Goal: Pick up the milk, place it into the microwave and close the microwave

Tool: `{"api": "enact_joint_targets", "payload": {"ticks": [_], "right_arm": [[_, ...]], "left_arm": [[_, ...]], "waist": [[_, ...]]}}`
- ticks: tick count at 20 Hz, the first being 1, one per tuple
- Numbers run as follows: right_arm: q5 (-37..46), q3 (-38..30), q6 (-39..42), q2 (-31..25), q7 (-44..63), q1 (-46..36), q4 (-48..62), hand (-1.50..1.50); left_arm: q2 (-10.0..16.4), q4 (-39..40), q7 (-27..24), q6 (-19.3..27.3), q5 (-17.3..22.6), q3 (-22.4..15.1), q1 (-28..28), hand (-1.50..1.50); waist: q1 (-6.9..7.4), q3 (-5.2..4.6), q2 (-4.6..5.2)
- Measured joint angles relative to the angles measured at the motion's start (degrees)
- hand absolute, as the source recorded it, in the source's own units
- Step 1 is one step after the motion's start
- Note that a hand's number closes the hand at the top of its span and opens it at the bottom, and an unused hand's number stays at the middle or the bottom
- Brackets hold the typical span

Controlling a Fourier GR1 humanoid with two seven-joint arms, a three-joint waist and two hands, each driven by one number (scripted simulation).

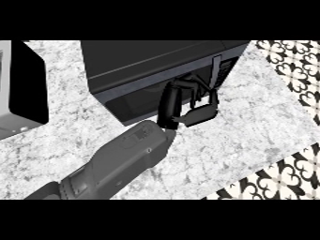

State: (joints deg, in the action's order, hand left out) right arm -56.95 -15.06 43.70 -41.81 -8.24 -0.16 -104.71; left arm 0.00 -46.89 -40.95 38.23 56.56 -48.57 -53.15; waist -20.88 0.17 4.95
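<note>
count | microwave 1 | toaster 1 | hand 1 | forearm 1 | counter 1

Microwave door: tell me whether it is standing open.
No, the microwave door sits flush with the microwave, and the left robot hand lies against it beside the handle.

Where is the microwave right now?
Head view: the microwave sits top centre on the counter, just right of the toaster.
</note>
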Motion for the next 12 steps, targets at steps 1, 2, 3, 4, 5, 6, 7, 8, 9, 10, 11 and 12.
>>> {"api": "enact_joint_targets", "payload": {"ticks": [1, 2, 3, 4, 5, 6, 7, 8, 9, 10, 11, 12], "right_arm": [[-0.49, 0.08, 0.26, -0.17, 0.02, -0.09, -0.07, -1.5], [-0.98, 0.21, 0.58, -0.32, 0.03, -0.21, -0.11, -1.5], [-1.42, 0.37, 0.85, -0.46, 0.08, -0.21, -0.19, -1.5], [-1.88, 0.54, 1.25, -0.63, 0.14, -0.16, -0.24, -1.5], [-2.3, 0.72, 1.51, -0.79, 0.23, -0.15, -0.3, -1.5], [-2.68, 0.78, 1.77, -1.0, 0.29, -0.09, -0.41, -1.5], [-3.09, 0.83, 2.02, -1.19, 0.34, -0.05, -0.51, -1.5], [-3.49, 0.78, 2.22, -1.43, 0.36, -0.1, -0.52, -1.5], [-3.82, 0.73, 2.31, -1.6, 0.41, 0.01, -0.63, -1.5], [-4.22, 0.57, 2.44, -1.83, 0.43, 0.12, -0.6, -1.5], [-4.61, 0.45, 2.51, -2.06, 0.47, 0.19, -0.66, -1.5], [-4.96, 0.13, 2.56, -2.33, 0.47, 0.3, -0.62, -1.5]], "left_arm": [[0.0, 0.43, 0.11, 0.19, -0.15, -0.41, -0.26, 1.5], [-0.01, 0.78, 0.19, 0.4, -0.28, -0.8, -0.53, 1.5], [-0.02, 1.12, 0.39, 0.56, -0.37, -1.22, -0.79, 1.5], [-0.03, 1.41, 0.74, 0.88, -0.33, -1.63, -1.05, 1.5], [-0.03, 1.62, 1.04, 1.22, -0.31, -2.03, -1.3, 1.5], [-0.04, 1.79, 1.28, 1.51, -0.21, -2.34, -1.49, 1.5], [-0.05, 1.95, 1.58, 1.78, -0.06, -2.68, -1.71, 1.5], [-0.06, 2.08, 1.99, 1.85, 0.17, -3.15, -2.03, 1.5], [-0.07, 2.26, 2.42, 1.95, 0.45, -3.59, -2.28, 1.5], [-0.08, 2.38, 2.72, 2.02, 0.68, -3.95, -2.53, 1.5], [-0.09, 2.5, 3.04, 2.09, 0.95, -4.39, -2.76, 1.5], [-0.1, 2.63, 3.39, 2.11, 1.22, -4.8, -2.96, 1.5]], "waist": [[-0.01, 0.04, -0.06], [0.06, 0.08, -0.08], [0.15, 0.11, -0.14], [0.21, 0.14, -0.24], [0.29, 0.16, -0.28], [0.34, 0.16, -0.33], [0.4, 0.16, -0.38], [0.61, 0.14, -0.39], [0.75, 0.11, -0.5], [0.9, 0.1, -0.52], [1.09, 0.07, -0.57], [1.28, 0.06, -0.66]]}}
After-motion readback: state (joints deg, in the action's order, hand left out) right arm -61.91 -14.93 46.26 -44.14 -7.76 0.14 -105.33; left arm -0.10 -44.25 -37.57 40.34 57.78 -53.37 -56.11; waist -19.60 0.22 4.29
